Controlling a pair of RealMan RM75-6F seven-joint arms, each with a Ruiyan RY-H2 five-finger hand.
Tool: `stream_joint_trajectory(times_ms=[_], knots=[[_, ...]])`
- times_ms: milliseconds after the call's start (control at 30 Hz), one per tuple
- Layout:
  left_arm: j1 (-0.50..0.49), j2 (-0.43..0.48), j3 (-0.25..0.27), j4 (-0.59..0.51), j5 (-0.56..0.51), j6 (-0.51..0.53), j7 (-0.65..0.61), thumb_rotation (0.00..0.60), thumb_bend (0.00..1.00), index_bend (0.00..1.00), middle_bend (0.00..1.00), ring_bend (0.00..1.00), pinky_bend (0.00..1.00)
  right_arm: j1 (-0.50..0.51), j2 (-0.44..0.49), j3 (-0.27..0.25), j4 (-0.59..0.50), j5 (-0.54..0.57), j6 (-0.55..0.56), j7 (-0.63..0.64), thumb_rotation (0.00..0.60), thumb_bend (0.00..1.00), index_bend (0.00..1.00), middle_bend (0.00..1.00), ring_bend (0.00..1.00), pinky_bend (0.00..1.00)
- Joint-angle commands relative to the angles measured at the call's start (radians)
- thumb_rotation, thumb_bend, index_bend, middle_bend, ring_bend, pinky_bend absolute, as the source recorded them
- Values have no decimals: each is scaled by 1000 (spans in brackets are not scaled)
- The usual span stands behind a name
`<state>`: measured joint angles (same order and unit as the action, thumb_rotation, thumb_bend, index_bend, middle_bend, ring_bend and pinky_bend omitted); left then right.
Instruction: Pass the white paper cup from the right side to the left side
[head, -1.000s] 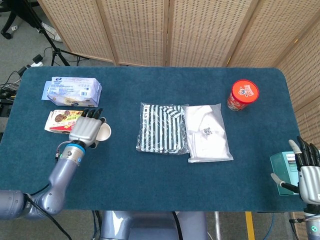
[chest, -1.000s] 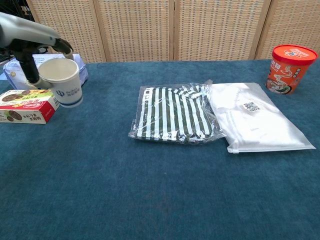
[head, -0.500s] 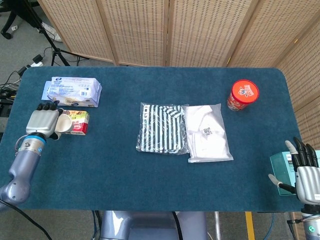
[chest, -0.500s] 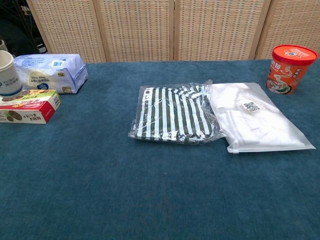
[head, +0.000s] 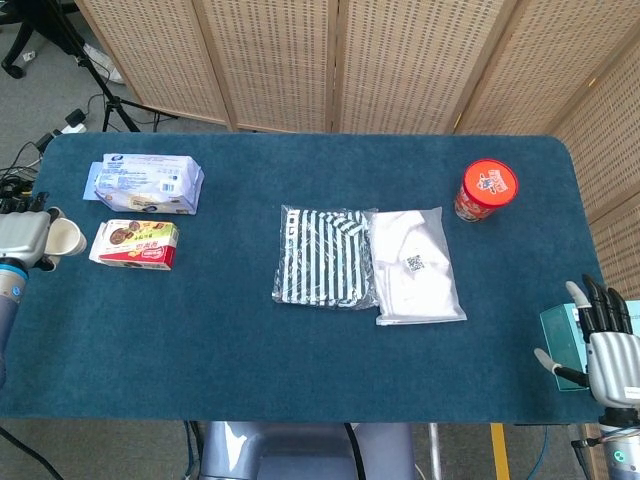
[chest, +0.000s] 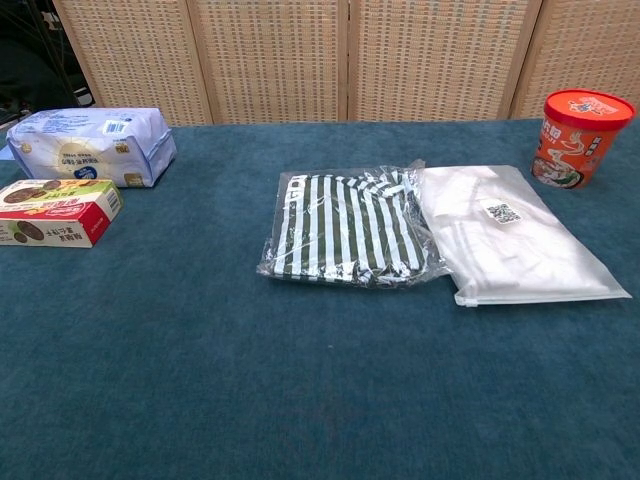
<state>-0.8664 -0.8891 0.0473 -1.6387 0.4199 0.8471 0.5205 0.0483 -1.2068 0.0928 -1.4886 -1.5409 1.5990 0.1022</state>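
In the head view my left hand (head: 20, 240) grips the white paper cup (head: 64, 238) at the table's far left edge, just left of the biscuit box. The cup lies on its side in the hand, its open mouth facing right. My right hand (head: 608, 345) hangs off the table's front right corner with its fingers spread and nothing in them. The chest view shows neither hand nor the cup.
A red and green biscuit box (head: 136, 244) and a blue wipes pack (head: 145, 184) lie at the left of the blue table (head: 250, 380). A striped bagged garment (head: 323, 256) and a white one (head: 415, 263) lie mid-table. A red noodle cup (head: 485, 190) stands far right. A teal box (head: 565, 345) is beside the right hand.
My left hand has carried the cup leftward, from beside the biscuit box to just inside the table's left edge, out of the chest view. The right hand has barely moved.
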Motion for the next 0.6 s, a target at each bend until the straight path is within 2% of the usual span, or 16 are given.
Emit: stream_joint_trajectory(times_ms=[33, 133, 333, 600], knots=[[20, -18, -7, 43, 19, -19, -29, 600, 364, 353, 0, 0, 0, 0, -1, -1, 0, -1, -2, -4, 600, 130, 0, 0, 0, 0], [29, -38, -8, 87, 28, -36, -43, 600, 364, 356, 0, 0, 0, 1, -3, -1, 0, 0, -4, -10, 600, 126, 0, 0, 0, 0], [53, -129, -17, 278, 49, -104, -84, 600, 364, 358, 0, 0, 0, 7, -12, 5, 3, 16, -19, -30, 600, 130, 0, 0, 0, 0], [67, -174, -23, 426, 36, -197, -121, 600, 364, 359, 0, 0, 0, 10, -15, 4, 5, 23, -31, -40, 600, 129, 0, 0, 0, 0]])
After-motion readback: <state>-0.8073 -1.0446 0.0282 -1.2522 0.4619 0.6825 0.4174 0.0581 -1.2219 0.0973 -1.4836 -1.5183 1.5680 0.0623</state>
